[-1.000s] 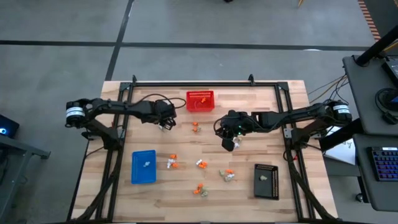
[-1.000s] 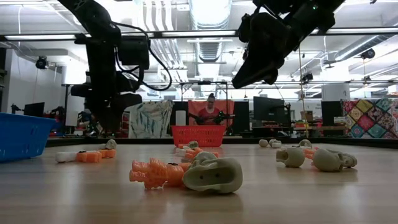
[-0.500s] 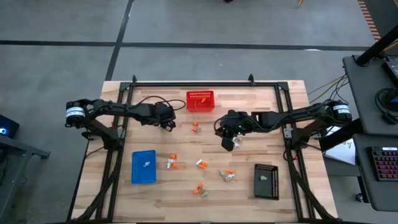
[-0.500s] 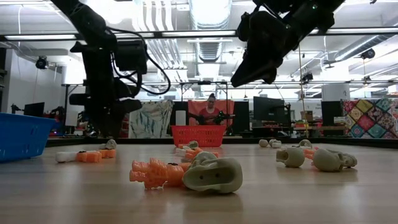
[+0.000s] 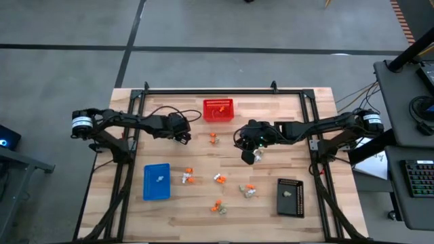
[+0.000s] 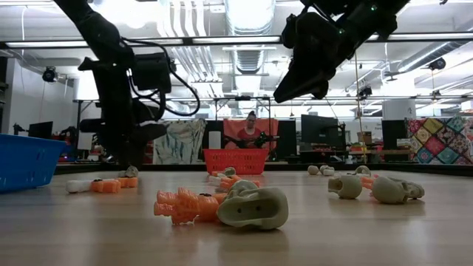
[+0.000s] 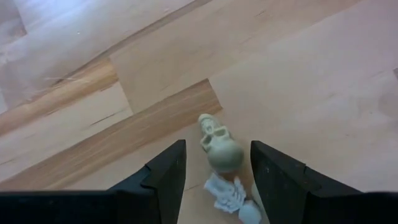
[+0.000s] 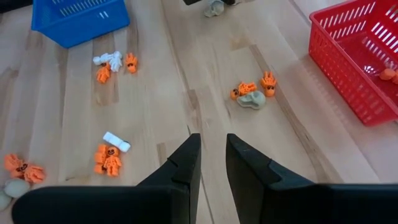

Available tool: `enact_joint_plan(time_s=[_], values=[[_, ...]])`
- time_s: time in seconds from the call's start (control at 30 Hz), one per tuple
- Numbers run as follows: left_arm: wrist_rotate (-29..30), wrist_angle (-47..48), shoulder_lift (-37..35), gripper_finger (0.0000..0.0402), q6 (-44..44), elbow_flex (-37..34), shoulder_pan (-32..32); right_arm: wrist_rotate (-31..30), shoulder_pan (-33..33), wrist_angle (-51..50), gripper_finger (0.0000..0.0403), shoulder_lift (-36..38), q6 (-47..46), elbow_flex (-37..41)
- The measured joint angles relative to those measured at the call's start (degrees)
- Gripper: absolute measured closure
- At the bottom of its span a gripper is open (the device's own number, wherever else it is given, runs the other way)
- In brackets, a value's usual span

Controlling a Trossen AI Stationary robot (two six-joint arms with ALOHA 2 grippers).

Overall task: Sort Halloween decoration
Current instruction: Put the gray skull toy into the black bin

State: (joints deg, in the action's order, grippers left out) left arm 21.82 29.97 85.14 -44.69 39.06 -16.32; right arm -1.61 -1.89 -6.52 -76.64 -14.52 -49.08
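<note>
My left gripper (image 5: 182, 135) (image 7: 217, 148) is open, low over the table left of the red mesh basket (image 5: 218, 110). Its fingers stand on either side of a pale grey-beige skull (image 7: 219, 148) and a small white skeleton (image 7: 229, 194), both lying on the wood; I see no touch. My right gripper (image 5: 249, 157) (image 8: 213, 152) hangs above mid-table, its fingers a narrow gap apart with nothing between them. Orange, white and pale trinkets (image 5: 218, 179) lie scattered on the table (image 6: 222, 205).
A blue tray (image 5: 156, 181) at the near left holds one white piece. A black tray (image 5: 290, 196) at the near right holds one pale piece. The red basket holds an orange piece (image 8: 388, 73). Black frame rails (image 5: 135, 135) run along both sides. A person (image 6: 250, 133) sits beyond the far edge.
My left gripper has come down a little, staying low over the skull. My right arm has kept still.
</note>
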Motion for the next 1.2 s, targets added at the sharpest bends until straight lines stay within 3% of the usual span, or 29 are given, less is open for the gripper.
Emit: enact_joint_plan(time_s=[0.37, 0.9, 1.2], values=[[0.04, -1.98, -0.02, 0.0259, 0.00, -1.20, 0.00, 0.00, 0.00, 0.04, 0.0339, 0.00, -0.04, 0.00], [0.31, -2.61, -0.11, 0.0355, 1.06, -1.38, 0.00, 0.00, 0.00, 1.43, 0.0338, 0.00, 0.11, 0.00], [0.01, -4.06, -3.30, 0.0363, 5.70, -1.39, 0.03, 0.00, 0.00, 1.31, 0.0341, -0.02, 1.50, 0.00]])
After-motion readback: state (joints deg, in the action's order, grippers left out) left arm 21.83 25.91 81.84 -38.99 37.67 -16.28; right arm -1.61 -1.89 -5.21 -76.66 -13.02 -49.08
